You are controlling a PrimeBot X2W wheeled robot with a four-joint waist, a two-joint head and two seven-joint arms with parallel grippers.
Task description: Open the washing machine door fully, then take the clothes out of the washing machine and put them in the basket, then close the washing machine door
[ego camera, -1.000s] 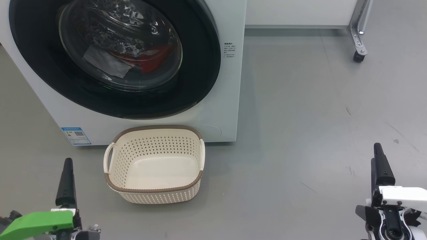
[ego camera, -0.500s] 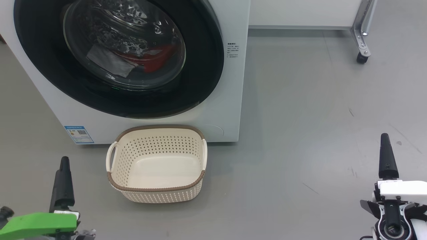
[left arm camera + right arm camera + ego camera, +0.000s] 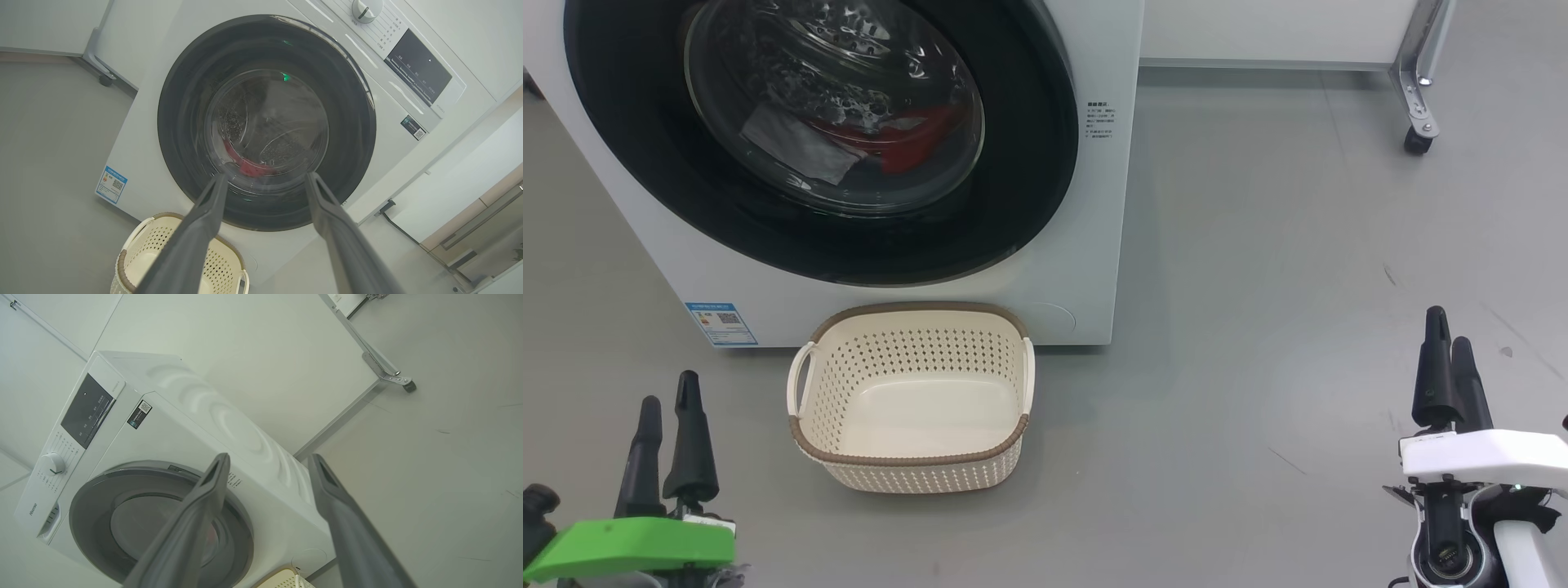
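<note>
Red clothes [image 3: 911, 147] lie in the washing machine [image 3: 1094, 269] behind its shut door [image 3: 1029, 163]; the basket [image 3: 915, 461] shows its bare floor. The door sits at one o'clock from the left gripper [image 3: 669, 390] and ten o'clock from the right gripper [image 3: 1447, 327]. Both have their fingers spread, well apart from it.

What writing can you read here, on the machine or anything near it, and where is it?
"Hisense": brand name on the washing machine front, near the dial.
Low on the front, a blue label: too small to read.
The small print beside the door: too small.
The display panel and dial markings: blurred.
The code sticker by the panel: unreadable.
On the basket: no writing.
</note>
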